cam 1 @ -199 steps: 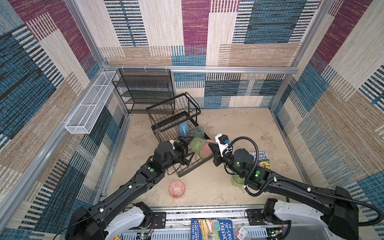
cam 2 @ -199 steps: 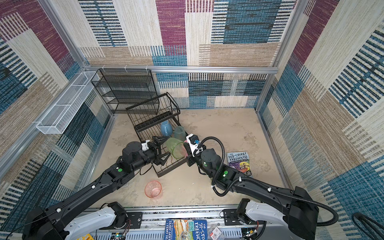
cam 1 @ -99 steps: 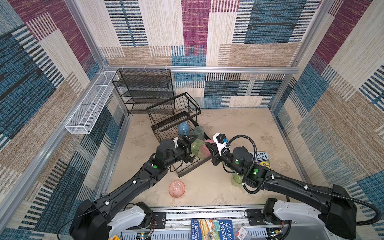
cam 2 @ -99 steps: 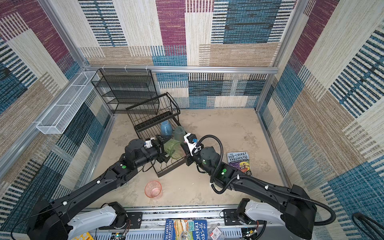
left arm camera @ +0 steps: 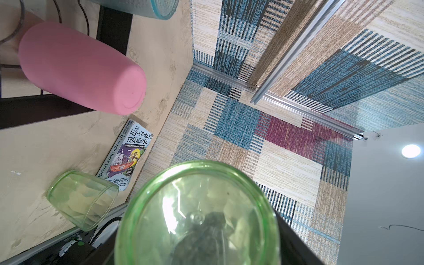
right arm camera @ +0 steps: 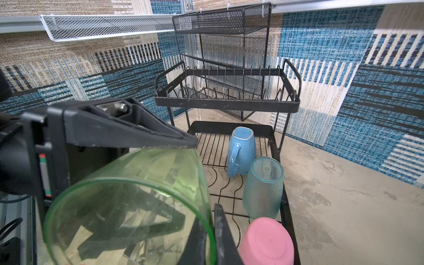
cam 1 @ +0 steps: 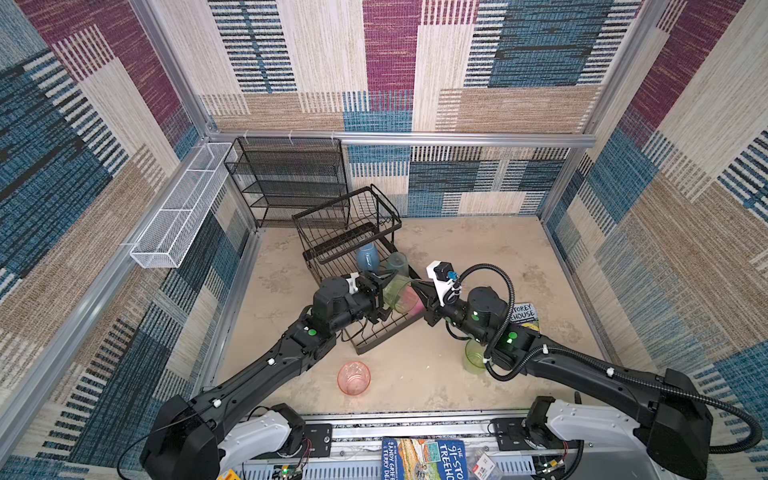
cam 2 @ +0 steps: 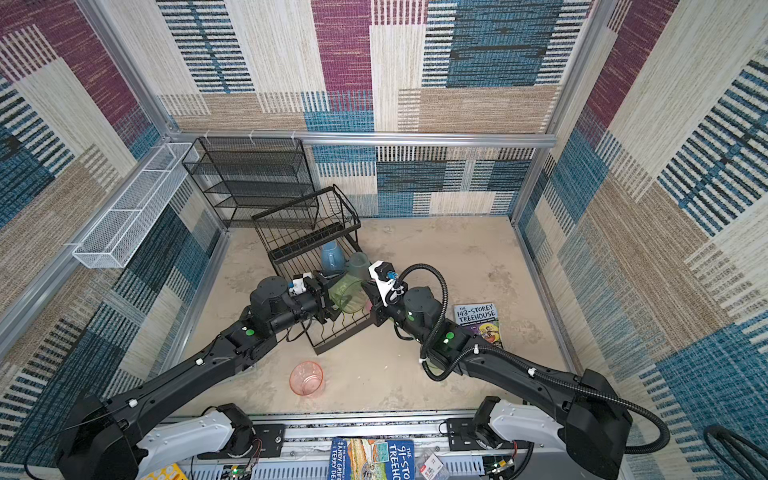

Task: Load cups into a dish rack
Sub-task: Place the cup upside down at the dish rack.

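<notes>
One see-through green cup (cam 1: 397, 293) lying on its side in the air, just over the lower tray of the dish rack (right arm camera: 227, 104), mouth toward the right gripper (cam 1: 417, 286). That gripper pinched tight on the cup's rim. At the cup's bottom end, the left gripper (cam 1: 384, 294), one finger (right arm camera: 128, 132) over the wall and one under; squeezing or only close, cannot tell.

Three more cups upside down in a row along one side of the lower tray: blue mug (cam 1: 368, 257), grey-teal cup (cam 1: 397, 264), pink cup (right arm camera: 267, 243), the pink one tilted and near the held cup.

Rack toward the back left corner of the worktop (cam 1: 478, 249), in front of a black mesh shelf (cam 1: 291, 183). On the left wall, a white mesh trough (cam 1: 178, 208).

Down on the worktop, a second green cup (left arm camera: 82, 199), mouth up, partly under the right arm and near a book (cam 2: 478, 322) by the right edge. Near the front edge, a see-through pink cup (cam 1: 354, 377), mouth up, well apart from the rack.
</notes>
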Motion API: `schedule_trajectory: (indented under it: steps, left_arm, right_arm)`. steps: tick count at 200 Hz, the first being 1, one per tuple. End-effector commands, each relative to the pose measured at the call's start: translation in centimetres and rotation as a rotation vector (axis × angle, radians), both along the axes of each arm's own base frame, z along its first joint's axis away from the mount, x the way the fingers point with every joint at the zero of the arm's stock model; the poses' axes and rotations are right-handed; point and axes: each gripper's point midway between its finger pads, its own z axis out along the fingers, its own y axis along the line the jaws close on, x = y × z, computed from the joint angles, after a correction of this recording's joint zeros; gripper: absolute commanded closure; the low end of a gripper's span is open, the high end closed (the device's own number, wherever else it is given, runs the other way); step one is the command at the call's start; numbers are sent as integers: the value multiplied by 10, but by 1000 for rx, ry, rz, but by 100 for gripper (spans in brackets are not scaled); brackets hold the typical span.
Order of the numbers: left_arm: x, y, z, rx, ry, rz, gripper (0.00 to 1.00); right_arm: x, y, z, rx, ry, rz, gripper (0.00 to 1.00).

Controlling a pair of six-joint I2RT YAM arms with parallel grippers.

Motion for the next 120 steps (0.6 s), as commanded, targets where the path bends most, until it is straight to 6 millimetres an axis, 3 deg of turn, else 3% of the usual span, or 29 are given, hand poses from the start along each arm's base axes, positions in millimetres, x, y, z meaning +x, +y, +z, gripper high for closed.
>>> schedule_trajectory:
  steps: [1, 29, 77, 120]
  left_arm:
    - [2, -2, 23, -22, -87, -9, 40]
    - [2, 1, 29, 14, -121, -3, 42]
    - [1, 8, 38, 106, -182, 7, 42]
    - [7, 8, 33, 218, -228, 1, 44]
  right_arm:
    - [-3, 4, 14, 44, -20, 31, 97]
    - [-2, 3, 13, 43, -13, 30, 90]
    - [-2, -3, 17, 54, -15, 10, 60]
    - [-5, -17, 26, 79, -18, -22, 51]
